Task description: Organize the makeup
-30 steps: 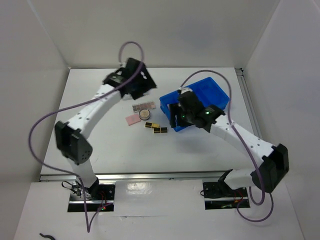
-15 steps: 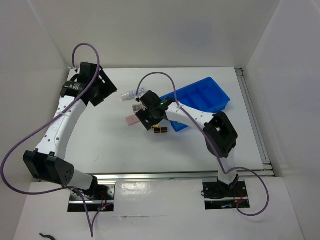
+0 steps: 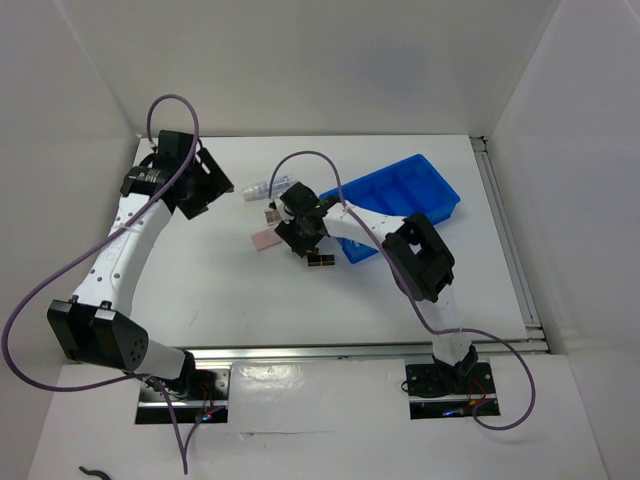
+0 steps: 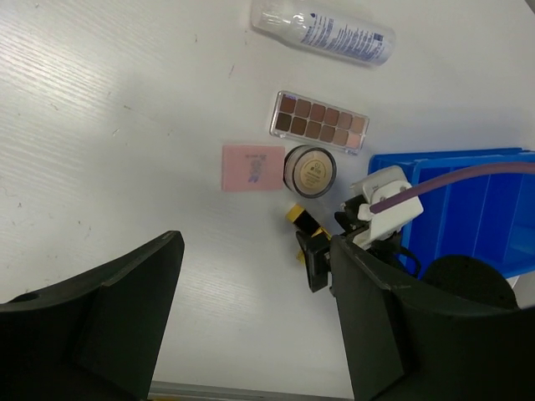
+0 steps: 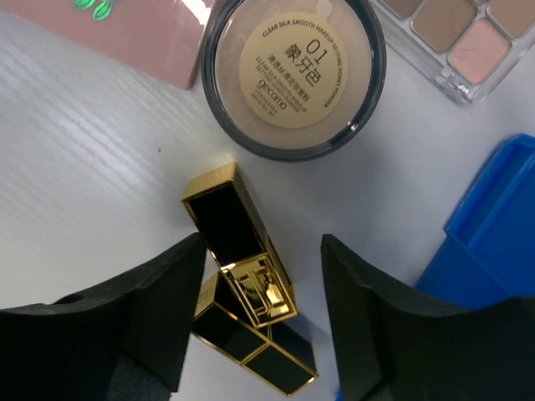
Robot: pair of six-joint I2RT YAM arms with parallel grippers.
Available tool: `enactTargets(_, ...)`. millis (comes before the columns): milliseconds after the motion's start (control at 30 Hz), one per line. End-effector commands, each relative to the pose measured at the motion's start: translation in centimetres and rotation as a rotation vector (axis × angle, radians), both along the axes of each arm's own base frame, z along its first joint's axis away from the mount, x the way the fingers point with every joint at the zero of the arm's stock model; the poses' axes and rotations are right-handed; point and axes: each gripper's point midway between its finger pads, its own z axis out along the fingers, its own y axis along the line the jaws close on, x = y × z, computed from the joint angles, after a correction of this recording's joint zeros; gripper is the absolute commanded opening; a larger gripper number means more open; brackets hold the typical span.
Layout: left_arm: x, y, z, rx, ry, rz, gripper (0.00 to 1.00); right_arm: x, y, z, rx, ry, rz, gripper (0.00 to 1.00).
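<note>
The makeup lies in a cluster on the white table. In the left wrist view I see a clear tube, a brown eyeshadow palette, a pink square pad and a round beige compact. Two black-gold cases lie crossed just below the compact. My right gripper hangs low over them, open, its fingers on either side of the upper case without touching it. My left gripper is open and empty, held high at the back left.
A blue plastic bin with compartments sits right of the cluster, its corner close to my right gripper. White walls enclose the table on three sides. The right arm's cable arches over the makeup.
My right arm has swung from over the blue bin to the black-gold cases and dropped low, its jaws narrowing. My left arm has pulled back left, away from the palette.
</note>
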Motion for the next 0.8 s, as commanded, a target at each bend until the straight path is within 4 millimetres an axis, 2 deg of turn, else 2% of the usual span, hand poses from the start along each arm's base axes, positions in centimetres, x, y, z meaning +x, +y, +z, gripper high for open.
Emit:
enactTargets(0,0.0,0.0,1.2,0.001,-0.049,-0.031,0.84,1.5,1.6,0.5,0.065,-0.032,0.036,0.63)
enactTargets(33,0.0,0.0,1.2,0.001,-0.049,-0.031,0.84,1.5,1.6,0.5,0.065,-0.032,0.036,0.58)
enactTargets(133,0.0,0.2,1.2,0.008,-0.049,-0.024,0.84,1.5,1.8,0.0,0.072,-0.029,0.041,0.52)
enactTargets(267,0.1,0.7,1.2,0.021,-0.050,-0.016,0.84,1.7,2.1,0.3,0.085,-0.032,0.046,0.43)
enactTargets(300,0.1,0.7,1.2,0.021,-0.050,-0.016,0.84,1.7,2.1,0.3,0.085,-0.032,0.046,0.36)
enactTargets(367,0.2,0.7,0.9,0.022,-0.041,-0.016,0.84,2.0,2.2,0.7,0.086,-0.044,0.041,0.31)
enactTargets(400,0.2,0.7,0.9,0.022,-0.041,-0.016,0.84,2.2,2.4,2.2,0.104,-0.064,0.042,0.27)
enactTargets(467,0.3,0.6,1.3,0.021,-0.052,-0.015,0.84,2.4,2.3,4.0,0.120,-0.096,0.035,0.25)
enactTargets(500,0.4,0.7,1.6,0.026,-0.061,-0.022,0.84,2.8,2.4,6.4,0.153,-0.141,0.021,0.25)
enactTargets(567,0.4,0.7,1.6,0.026,-0.061,-0.022,0.84,3.2,2.4,9.2,0.188,-0.194,0.012,0.25)
enactTargets(600,0.5,0.4,1.3,0.026,-0.051,-0.040,0.84,3.3,2.4,12.1,0.232,-0.239,-0.004,0.25)
enactTargets(633,0.5,0.0,1.1,0.014,-0.052,-0.066,0.84,3.5,2.0,13.4,0.236,-0.270,-0.020,0.25)
enactTargets(667,0.7,-0.2,1.2,0.004,-0.061,-0.075,0.84,3.9,1.0,14.1,0.235,-0.288,-0.053,0.25)
enactTargets(700,0.7,-0.4,0.9,-0.003,-0.059,-0.082,0.84,4.6,-0.1,15.9,0.244,-0.328,-0.087,0.25)
enactTargets(733,0.5,-0.6,0.5,-0.005,-0.048,-0.097,0.84,5.2,-1.2,16.7,0.245,-0.348,-0.140,0.25)
enactTargets(767,0.7,-0.6,0.6,-0.006,-0.057,-0.097,0.84,6.2,-3.0,17.2,0.239,-0.361,-0.192,0.25)
